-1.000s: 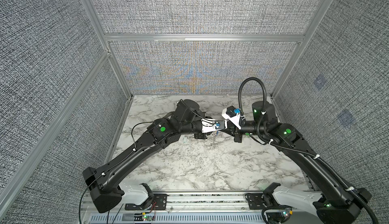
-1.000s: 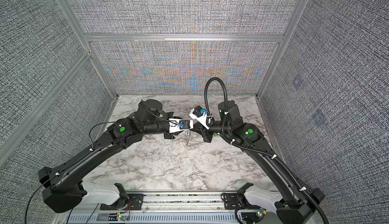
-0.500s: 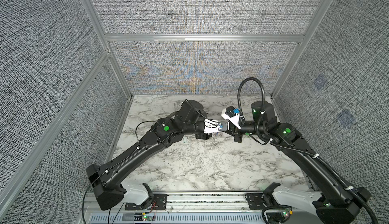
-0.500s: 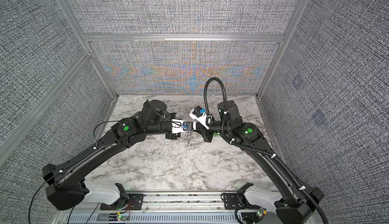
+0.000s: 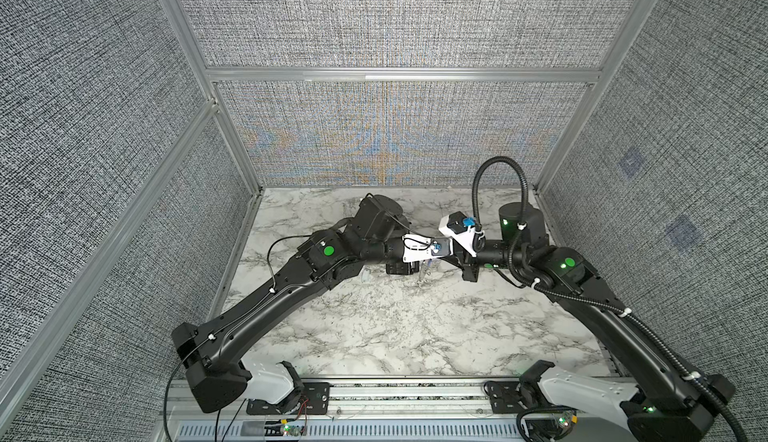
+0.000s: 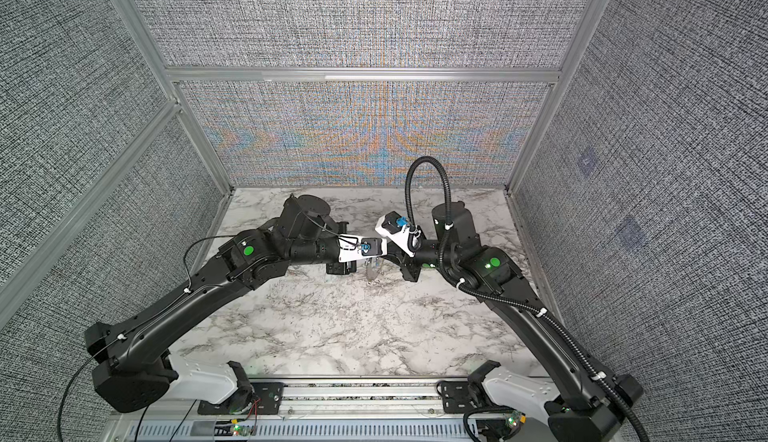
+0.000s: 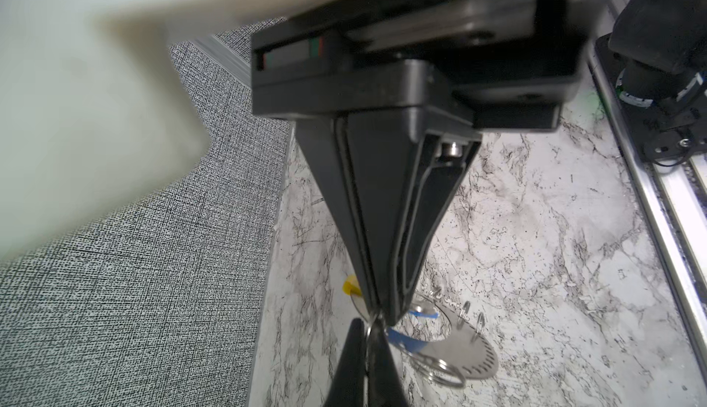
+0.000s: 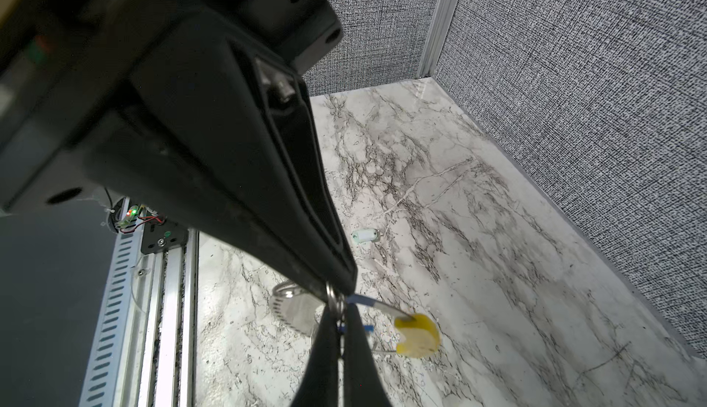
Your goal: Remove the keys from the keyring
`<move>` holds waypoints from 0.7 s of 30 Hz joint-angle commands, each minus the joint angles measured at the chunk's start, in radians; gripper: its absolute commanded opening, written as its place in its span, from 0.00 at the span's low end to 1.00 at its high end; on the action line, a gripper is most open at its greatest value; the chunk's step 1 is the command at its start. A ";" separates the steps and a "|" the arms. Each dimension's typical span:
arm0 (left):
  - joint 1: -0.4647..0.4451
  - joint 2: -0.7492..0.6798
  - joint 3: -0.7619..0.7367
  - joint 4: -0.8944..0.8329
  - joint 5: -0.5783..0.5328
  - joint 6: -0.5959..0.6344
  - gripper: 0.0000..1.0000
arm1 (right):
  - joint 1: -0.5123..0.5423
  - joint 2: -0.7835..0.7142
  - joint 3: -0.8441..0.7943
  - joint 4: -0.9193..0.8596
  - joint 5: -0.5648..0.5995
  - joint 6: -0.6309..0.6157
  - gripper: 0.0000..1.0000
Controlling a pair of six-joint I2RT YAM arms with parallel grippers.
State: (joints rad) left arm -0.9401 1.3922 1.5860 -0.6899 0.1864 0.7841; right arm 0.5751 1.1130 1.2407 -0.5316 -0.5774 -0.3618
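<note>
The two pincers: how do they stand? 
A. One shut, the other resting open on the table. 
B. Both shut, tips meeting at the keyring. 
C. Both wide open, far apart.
B: in the wrist views the left pincer and the right pincer each taper to a closed point, tip to tip at the keyring.

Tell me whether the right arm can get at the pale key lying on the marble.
Probably not as things stand. The pale key lies uncovered on the table, but the right fingers are shut on the keyring. They would likely have to let go first.
</note>
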 commanded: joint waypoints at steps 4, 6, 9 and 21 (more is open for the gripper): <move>0.001 0.017 0.024 -0.032 0.008 0.001 0.00 | 0.001 -0.013 -0.019 0.043 -0.021 0.006 0.11; 0.001 0.021 0.029 -0.040 0.009 0.003 0.00 | 0.000 -0.020 -0.028 0.054 -0.017 0.010 0.15; 0.001 0.024 0.034 -0.043 0.008 0.001 0.00 | 0.000 -0.029 -0.038 0.068 -0.005 0.013 0.21; 0.002 0.042 0.056 -0.058 0.001 -0.014 0.00 | 0.000 -0.055 -0.058 0.083 0.023 0.007 0.29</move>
State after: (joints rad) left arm -0.9398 1.4315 1.6321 -0.7498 0.1841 0.7841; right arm 0.5758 1.0668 1.1877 -0.4713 -0.5636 -0.3534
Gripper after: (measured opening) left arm 0.051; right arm 0.292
